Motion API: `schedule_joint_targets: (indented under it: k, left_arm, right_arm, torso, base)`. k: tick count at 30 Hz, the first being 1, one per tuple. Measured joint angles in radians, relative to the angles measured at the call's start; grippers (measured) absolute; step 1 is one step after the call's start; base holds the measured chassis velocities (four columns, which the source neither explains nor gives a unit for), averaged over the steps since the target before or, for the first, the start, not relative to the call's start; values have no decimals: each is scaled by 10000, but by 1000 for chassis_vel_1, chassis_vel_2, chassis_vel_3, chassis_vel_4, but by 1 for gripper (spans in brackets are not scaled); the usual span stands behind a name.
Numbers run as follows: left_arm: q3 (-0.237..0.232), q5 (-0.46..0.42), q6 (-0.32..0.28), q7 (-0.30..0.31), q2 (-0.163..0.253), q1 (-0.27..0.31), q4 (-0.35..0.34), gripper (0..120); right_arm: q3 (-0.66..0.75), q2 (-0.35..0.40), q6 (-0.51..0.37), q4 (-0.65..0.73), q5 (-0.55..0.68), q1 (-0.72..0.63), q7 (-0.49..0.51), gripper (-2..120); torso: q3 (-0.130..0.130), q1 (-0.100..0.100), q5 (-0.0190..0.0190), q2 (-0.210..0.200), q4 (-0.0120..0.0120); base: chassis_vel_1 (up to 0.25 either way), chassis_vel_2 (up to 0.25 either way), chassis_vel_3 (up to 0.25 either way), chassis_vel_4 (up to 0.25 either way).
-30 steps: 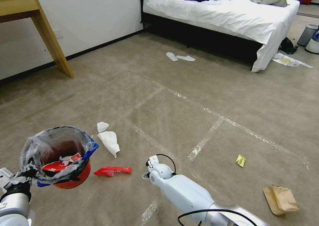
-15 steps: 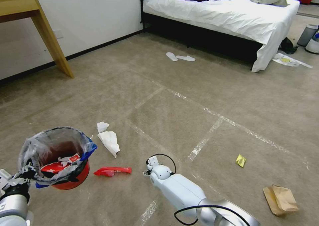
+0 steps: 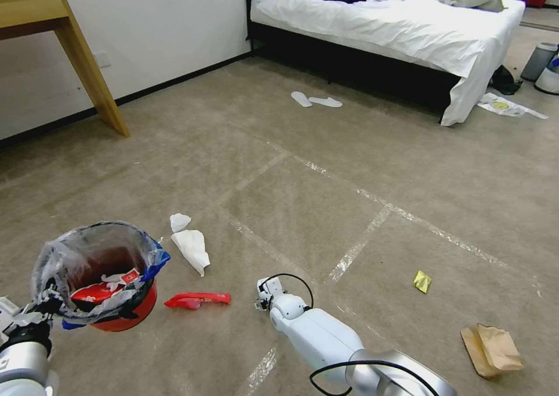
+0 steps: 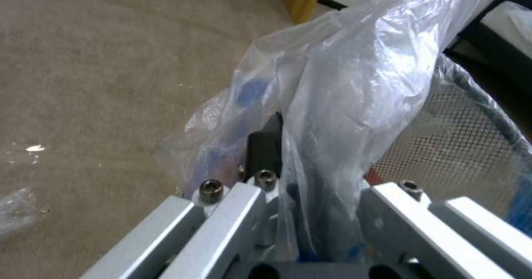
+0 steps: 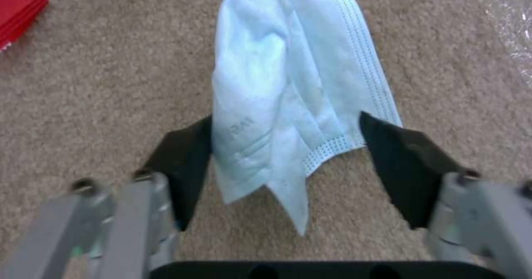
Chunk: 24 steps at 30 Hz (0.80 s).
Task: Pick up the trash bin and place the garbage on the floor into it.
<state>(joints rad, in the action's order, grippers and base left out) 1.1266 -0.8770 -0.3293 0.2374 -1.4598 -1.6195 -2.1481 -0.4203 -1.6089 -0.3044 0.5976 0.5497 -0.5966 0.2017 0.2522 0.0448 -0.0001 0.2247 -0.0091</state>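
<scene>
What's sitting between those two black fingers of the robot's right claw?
A pale blue pleated face mask lies on the beige carpet between the open right gripper fingers, seen in the right wrist view.

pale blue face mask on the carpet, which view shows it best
The right wrist view: the pale blue mask lies on the carpet between the open right end effector's fingers. In the head view the right arm hides it.

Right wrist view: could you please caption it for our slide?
Open right gripper straddling a pale blue pleated face mask on beige carpet.
</scene>
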Motion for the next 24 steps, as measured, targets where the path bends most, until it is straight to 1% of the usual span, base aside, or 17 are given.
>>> schedule_joint_targets:
  k: [1,2,4,5,6,7,10,11,14,15,16,17,22,24]
  left_arm:
    - [0,0,0,0,0,0,0,4]
    - [-2,2,0,0,-8,-3,-36,4]
    - [-2,2,0,0,-8,-3,-36,4]
    - [-27,4,6,-3,-23,-4,-71,4]
    - [-45,11,6,-3,-34,1,-72,4]
    - [-45,11,6,-3,-34,1,-72,4]
    - [-149,62,40,-20,-102,12,-71,4]
    - [-149,62,40,-20,-102,12,-71,4]
    - [-220,136,98,-59,-169,10,-57,4]
    - [-220,136,98,-59,-169,10,-57,4]
    - [-230,149,117,-72,-179,10,-45,4]
    - [-231,159,125,-79,-180,12,-23,4]
    - [-209,156,126,-63,-155,41,-4,4]
    - [-209,153,126,-35,-138,57,39,4]
  right_arm:
    - [0,0,0,0,0,0,0,65]
    - [8,2,78,-49,-28,-1,-66,59]
    - [8,2,78,-49,-28,-1,-66,59]
    - [18,2,171,-95,-63,-26,-159,48]
    - [22,3,212,-125,-94,-37,-196,44]
    - [22,3,212,-125,-94,-37,-196,44]
    - [53,5,363,-222,-202,-79,-326,27]
    - [53,5,363,-222,-202,-79,-326,27]
    - [54,6,468,-274,-279,-104,-403,14]
    - [54,6,468,-274,-279,-104,-403,14]
    - [54,6,501,-292,-295,-108,-429,10]
    - [54,7,564,-322,-322,-113,-477,2]
    - [68,12,592,-133,-310,-153,-505,0]
    - [88,29,323,694,-18,-261,-333,0]
  torso:
    - [0,0,0,0,0]
    - [0,0,0,0,0]
    - [0,0,0,0,0]
    - [0,0,1,0,-1]
    - [0,0,0,0,0]
    - [0,0,0,0,0]
    - [0,0,0,0,-1]
    - [0,0,0,0,-1]
    - [0,0,1,0,-1]
    - [0,0,1,0,-1]
    - [0,0,1,0,-1]
    - [0,0,0,0,-1]
    - [0,0,0,0,-2]
    - [0,0,0,-1,-2]
  base:
    - [0,0,0,0]
    - [0,0,0,0]
    - [0,0,0,0]
    - [0,0,0,0]
    - [0,0,0,0]
    - [0,0,0,0]
    - [0,0,0,0]
    - [0,0,0,0]
    - [0,0,0,0]
    - [0,0,0,0]
    - [0,0,0,0]
    - [0,0,0,0]
    - [0,0,0,0]
    - [0,0,0,0]
